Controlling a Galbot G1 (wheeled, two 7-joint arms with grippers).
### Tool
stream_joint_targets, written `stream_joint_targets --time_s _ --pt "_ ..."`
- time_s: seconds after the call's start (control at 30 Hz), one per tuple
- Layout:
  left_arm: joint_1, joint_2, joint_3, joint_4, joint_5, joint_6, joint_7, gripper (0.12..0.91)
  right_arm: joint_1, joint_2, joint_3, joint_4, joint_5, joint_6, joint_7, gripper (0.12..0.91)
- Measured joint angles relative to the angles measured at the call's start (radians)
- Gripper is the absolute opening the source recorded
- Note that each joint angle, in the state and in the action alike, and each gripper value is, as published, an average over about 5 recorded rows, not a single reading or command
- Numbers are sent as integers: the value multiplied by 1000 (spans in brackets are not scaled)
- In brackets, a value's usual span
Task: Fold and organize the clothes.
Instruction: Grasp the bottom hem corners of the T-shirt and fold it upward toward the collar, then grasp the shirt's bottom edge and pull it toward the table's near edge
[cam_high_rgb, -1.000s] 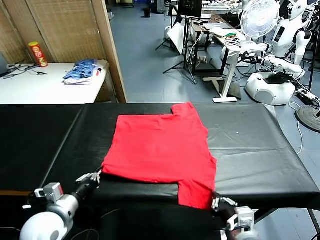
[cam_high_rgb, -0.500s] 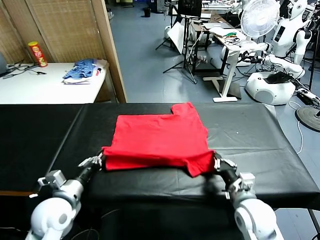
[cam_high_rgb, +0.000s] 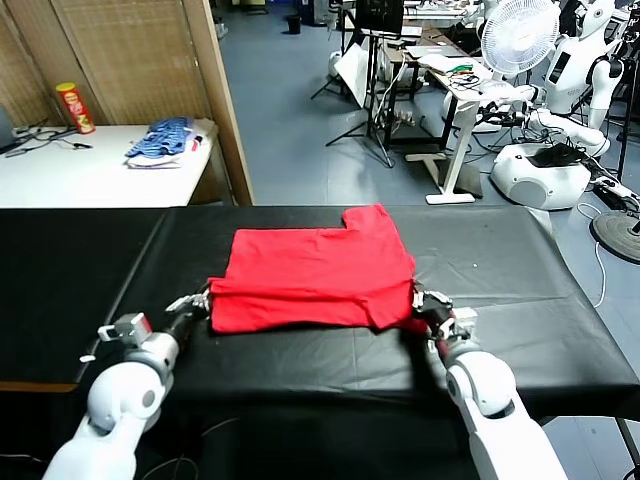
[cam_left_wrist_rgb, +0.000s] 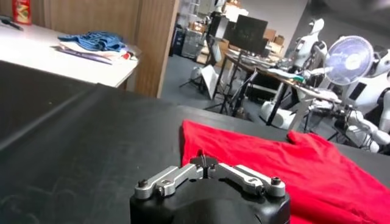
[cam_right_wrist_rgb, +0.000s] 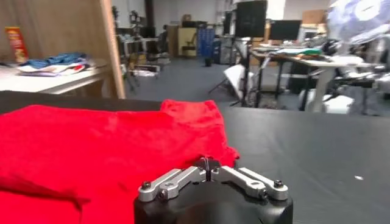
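Beyond both pincers, past the far edge of the black table (cam_high_rgb: 520, 290), stand a wooden partition (cam_high_rgb: 215, 100), a white side table (cam_high_rgb: 90, 175) with a blue striped clothes pile (cam_high_rgb: 162, 140) and a red can (cam_high_rgb: 75, 108), and farther right a white fan (cam_high_rgb: 520, 35) among desks and other robots. Nothing stands between the pincers and the cloth.

The left pincer (cam_high_rgb: 196, 301) is pressed together at the near left corner of the red T-shirt (cam_high_rgb: 315, 275), touching its folded edge. The right pincer (cam_high_rgb: 428, 302) sits at the shirt's near right corner, against the cloth; I cannot tell how far it is spread or whether it pinches the fabric.

The shirt lies between the pincers and stretches away from them, its near half doubled over, one sleeve pointing to the far side.
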Motion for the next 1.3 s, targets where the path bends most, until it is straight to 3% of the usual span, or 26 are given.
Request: stream_joint_targets --time_s 0.1,0.27,0.37,0.47,0.67,0.8,0.87,0.97,1.03,1.2,1.3 --pt "2 -2 2 1 16 1 6 205 -54 -22 19 71 6 -27 4 558" --pt "27 4 -11 -17 17 1 13 482 -150 -41 51 168 1 -36 9 773" --pt "51 12 -21 -32 13 5 21 645 -192 -42 64 194 -4 -36 11 792" --pt "79 20 -28 -46 -3 13 26 759 -219 -38 72 203 -6 -36 14 753" --pt "118 29 -32 -53 -45 36 45 797 -237 -17 68 190 -22 -35 19 603" --pt "128 29 -32 -42 -49 40 48 793 -238 -10 63 184 -35 -31 17 426" --pt "134 31 -32 -39 -53 40 51 751 -238 -10 62 183 -37 -30 17 310" --pt "140 36 -31 -36 -56 41 55 610 -239 -10 62 183 -37 -30 18 168" --pt "141 39 -29 -35 -55 42 56 493 -239 -10 62 184 -37 -30 20 126" --pt "143 41 -21 -25 -28 50 56 226 -245 -11 62 195 -37 -42 43 122" --pt "148 43 -18 -25 -10 49 55 139 -254 -11 63 209 -33 -76 74 122"
